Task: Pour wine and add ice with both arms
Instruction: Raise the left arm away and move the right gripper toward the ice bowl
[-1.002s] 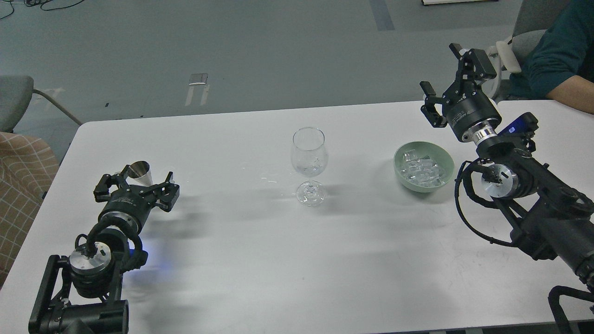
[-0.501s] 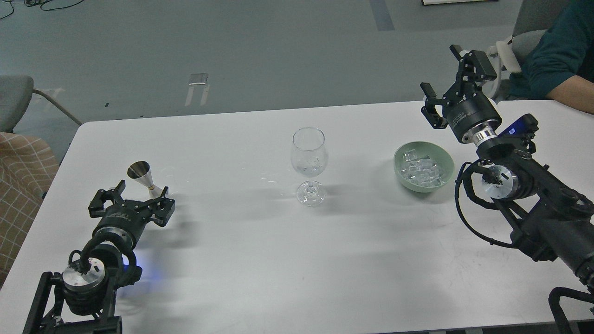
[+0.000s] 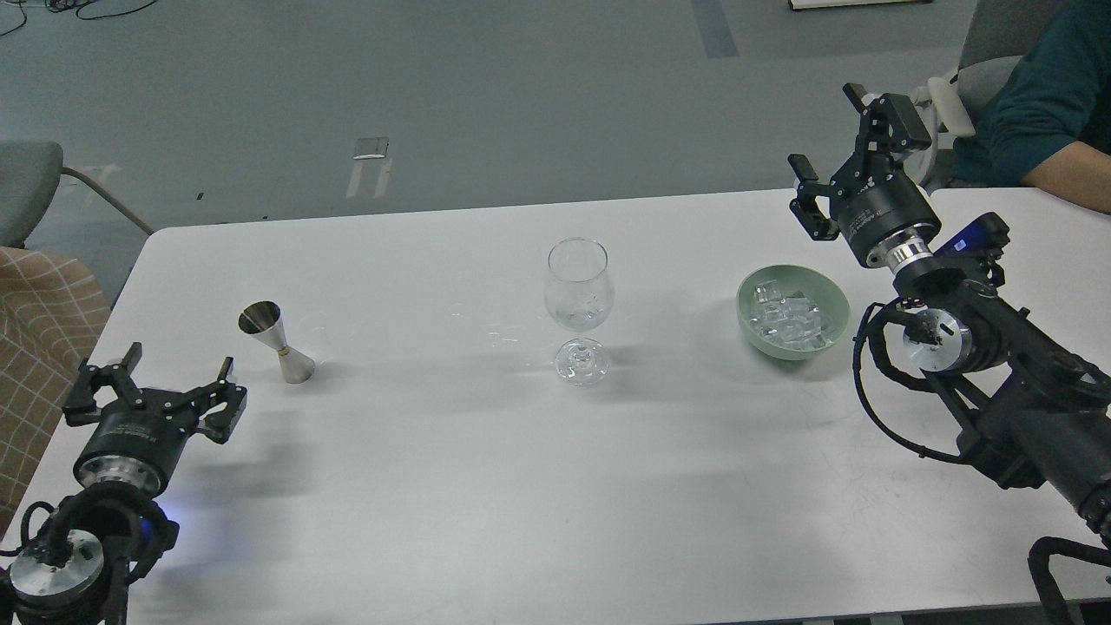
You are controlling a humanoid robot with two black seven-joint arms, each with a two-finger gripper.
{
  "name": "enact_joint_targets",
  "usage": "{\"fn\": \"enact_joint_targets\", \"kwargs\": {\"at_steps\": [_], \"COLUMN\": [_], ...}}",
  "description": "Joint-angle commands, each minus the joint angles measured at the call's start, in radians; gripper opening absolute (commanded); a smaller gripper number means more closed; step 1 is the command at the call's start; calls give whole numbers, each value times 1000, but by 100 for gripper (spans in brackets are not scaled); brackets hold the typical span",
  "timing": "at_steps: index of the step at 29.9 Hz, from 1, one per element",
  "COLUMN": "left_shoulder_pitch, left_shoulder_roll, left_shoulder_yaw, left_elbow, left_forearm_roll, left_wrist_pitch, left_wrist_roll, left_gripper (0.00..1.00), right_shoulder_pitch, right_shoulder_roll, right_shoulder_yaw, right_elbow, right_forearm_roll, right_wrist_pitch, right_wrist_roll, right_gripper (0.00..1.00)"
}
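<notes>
**My two arms: black shells, silver rings, looped cable**

Both my arms are mostly matte black. The left arm [image 3: 95, 486] ends in a round black wrist drum with a faint pale label I cannot read, above a brushed silver ring. Lower down sits a silver disc cap with a black cable plugged into its centre, and a blue glow shows beside it. The left gripper [image 3: 152, 395] has black, angular linkage fingers.

The right arm [image 3: 981, 347] is bulkier, with a stacked silver ring below its drum, a silver disc joint cap, a thick black cable looping beside it, and a small blue-lit panel. The right gripper [image 3: 838, 152] carries blocky black fingers with small visible screws.
</notes>
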Motion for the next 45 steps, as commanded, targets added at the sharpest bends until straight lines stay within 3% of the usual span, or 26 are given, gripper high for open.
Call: {"fn": "enact_joint_targets", "kwargs": {"at_steps": [1,4,10,14,21,23,25,26,33,40,45], "left_shoulder_pitch": [1,-6,-15,-70,-336,-388,-458,-478,-483,-496,-496], "left_shoulder_roll": [78,140,319,402,410,407,401,401,362,329,302], "left_shoulder_yaw": [-28,-33,-21,13,137,163,203,229,301,304,304], "left_elbow": [20,23,55,60,83,100,140,146,120,120,120], "left_forearm_roll": [6,9,25,120,348,390,443,441,439,437,439], "left_wrist_pitch": [-43,-43,-86,-198,-201,-198,-192,-189,-191,-257,-249], "left_wrist_roll": [-58,-109,-105,-111,-127,-154,-236,-249,-241,-246,-250], "left_gripper": [98,98,98,98,98,98,97,97,98,98,98], "right_shoulder_pitch": [0,0,5,2,2,0,-3,-11,-72,-149,-192], "right_shoulder_roll": [-1,1,-14,-68,-172,-203,-263,-286,-375,-416,-409], "right_shoulder_yaw": [0,0,-5,-6,-86,-111,-143,-152,-164,-164,-169], "right_elbow": [0,0,8,61,148,170,219,240,337,337,307], "right_forearm_roll": [0,0,-18,-127,-253,-287,-372,-433,-857,-1289,-1405], "right_wrist_pitch": [1,1,8,8,8,8,3,1,-51,-84,-84], "right_wrist_roll": [0,0,0,-2,-11,-11,-11,-11,-9,-5,-2], "right_gripper": [100,100,100,100,100,100,100,100,100,100,100]}}
